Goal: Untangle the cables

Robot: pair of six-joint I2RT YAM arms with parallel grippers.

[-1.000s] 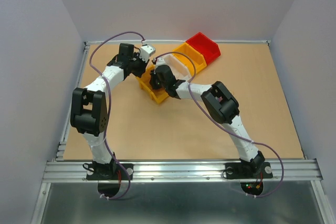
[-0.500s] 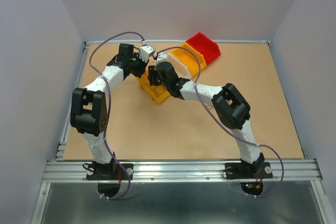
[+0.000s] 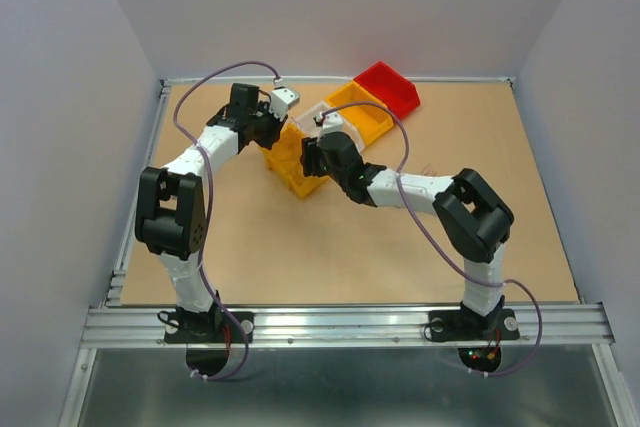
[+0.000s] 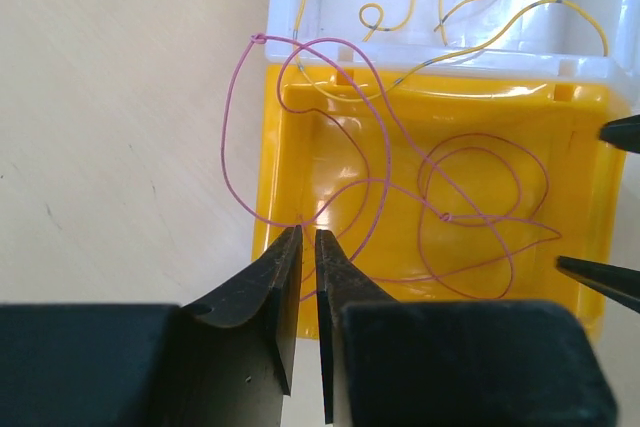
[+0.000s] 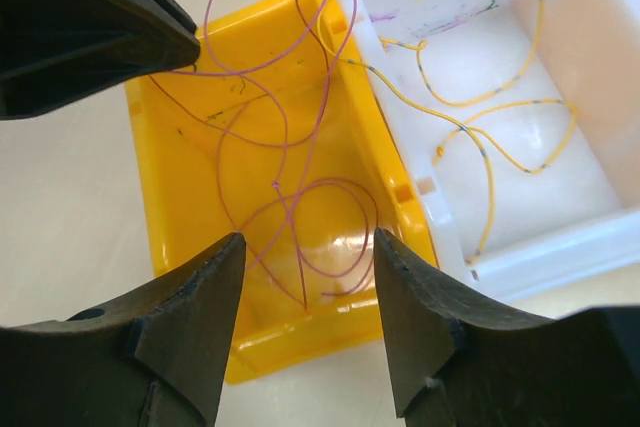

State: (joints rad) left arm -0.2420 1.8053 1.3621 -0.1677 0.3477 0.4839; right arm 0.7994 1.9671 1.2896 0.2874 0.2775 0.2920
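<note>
With the left gripper [image 4: 308,234] pinching the pink cable [image 4: 443,215] at the yellow bin's [image 4: 585,147] eleven-o'clock rim, I want my wide-open right gripper [image 5: 308,242] closing on one loop only (gently).

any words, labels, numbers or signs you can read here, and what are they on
None can be read in any view.
White bin: faint purple and dark smudges on an inner wall, not letters.
Yellow bin, red bin, pink cable: no print visible.
</note>
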